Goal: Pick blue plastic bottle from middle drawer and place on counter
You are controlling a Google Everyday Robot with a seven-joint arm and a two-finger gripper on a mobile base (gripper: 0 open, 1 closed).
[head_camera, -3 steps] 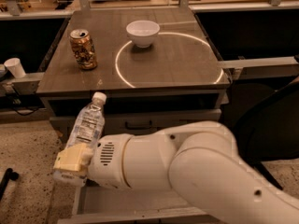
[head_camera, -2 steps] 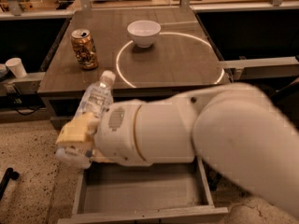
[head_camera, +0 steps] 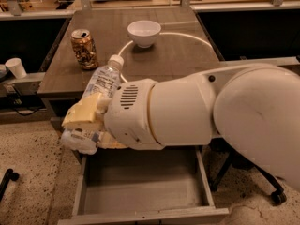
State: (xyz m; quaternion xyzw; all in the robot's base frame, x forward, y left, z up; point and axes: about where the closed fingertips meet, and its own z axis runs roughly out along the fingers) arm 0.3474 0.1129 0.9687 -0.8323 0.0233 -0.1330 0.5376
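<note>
The gripper (head_camera: 83, 125) is closed around the lower part of the blue plastic bottle (head_camera: 104, 81) and holds it in the air, above the left side of the open middle drawer (head_camera: 140, 193). The bottle is clear, with a pale label and a white screw cap. It is tilted, cap up and to the right, at the front edge of the counter (head_camera: 178, 55) near the gold-brown can (head_camera: 84, 48).

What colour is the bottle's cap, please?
White cap, camera view; the tool grips the bottle above the drawer.
</note>
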